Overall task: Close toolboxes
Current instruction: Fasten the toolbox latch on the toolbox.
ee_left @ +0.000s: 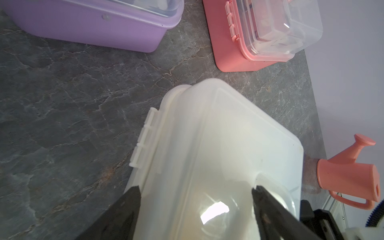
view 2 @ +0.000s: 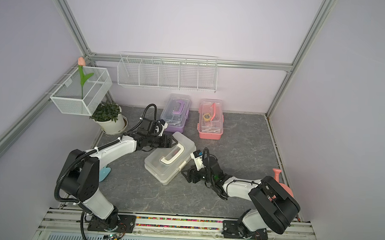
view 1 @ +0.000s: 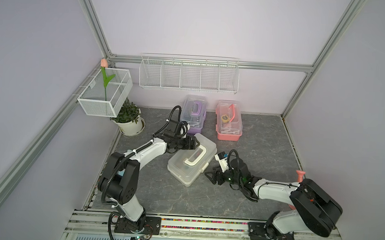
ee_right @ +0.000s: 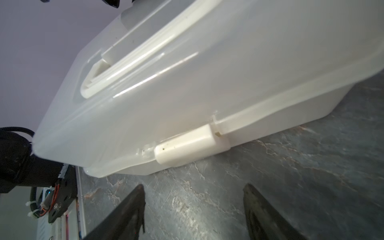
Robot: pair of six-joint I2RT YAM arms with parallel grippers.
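The large milky translucent-plastic toolbox (view 1: 181, 170) lies askew mid-table with its handled lid (ee_left: 228, 135) shut and facing up; a purple-based toolbox (view 1: 193, 114) and a pink-based toolbox (view 1: 229, 124), both clear-lidded, sit farther back. The left gripper (ee_left: 196, 191) hangs over that lid, black jaws spread wide and gripping nothing. The right gripper (ee_right: 194, 186) gapes empty, just short of the blocky white latch (ee_right: 192, 145).

— What do you look like?
— Two arms, left arm (view 1: 152, 149) and right arm (view 1: 274, 189): white shells, black joints.
— Cables?
— A black ribbed hose (view 1: 111, 177) runs along the left, tied with white zip ties (view 1: 134, 150). The right has thin black wires.
— And the ends?
— My left gripper (view 1: 198, 143) and right gripper (view 1: 209, 175) are black, and the fingers (ee_right: 133, 207) taper to points. A green light (view 1: 229, 179) glows on the right wrist.
— Feet?
— Black screwed plates (view 1: 154, 224), at seven and five o'clock.
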